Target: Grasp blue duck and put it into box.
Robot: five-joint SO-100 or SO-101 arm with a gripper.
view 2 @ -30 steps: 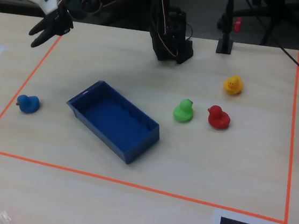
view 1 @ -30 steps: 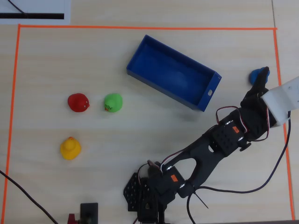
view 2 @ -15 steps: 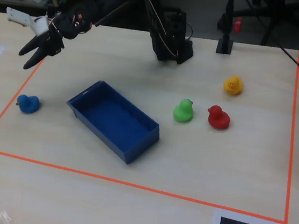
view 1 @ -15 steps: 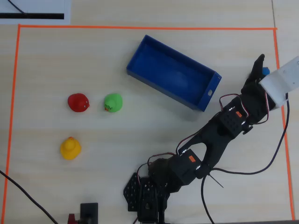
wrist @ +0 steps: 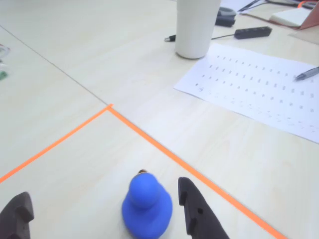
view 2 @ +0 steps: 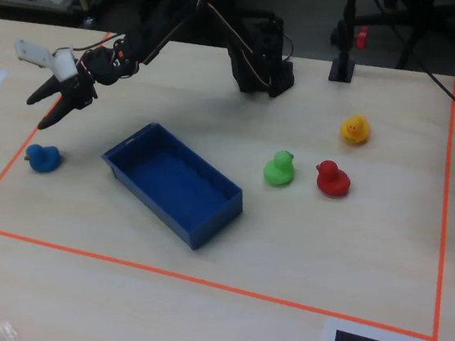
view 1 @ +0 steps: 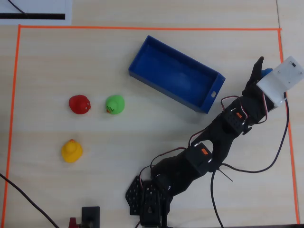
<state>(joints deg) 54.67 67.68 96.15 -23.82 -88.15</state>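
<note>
Hand [view 2: 42,110] spread open above blue duck [view 2: 43,158], apart; box [view 2: 173,184] just right.

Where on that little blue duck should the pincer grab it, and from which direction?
Probably around the blue duck's wide round body, below the smaller head, coming down from above. The wrist view shows it upright on the table, and the open pincer is still above it, not yet around it. The body looks like the broadest, lowest part, so a squeeze there seems least likely to slip off.
</note>
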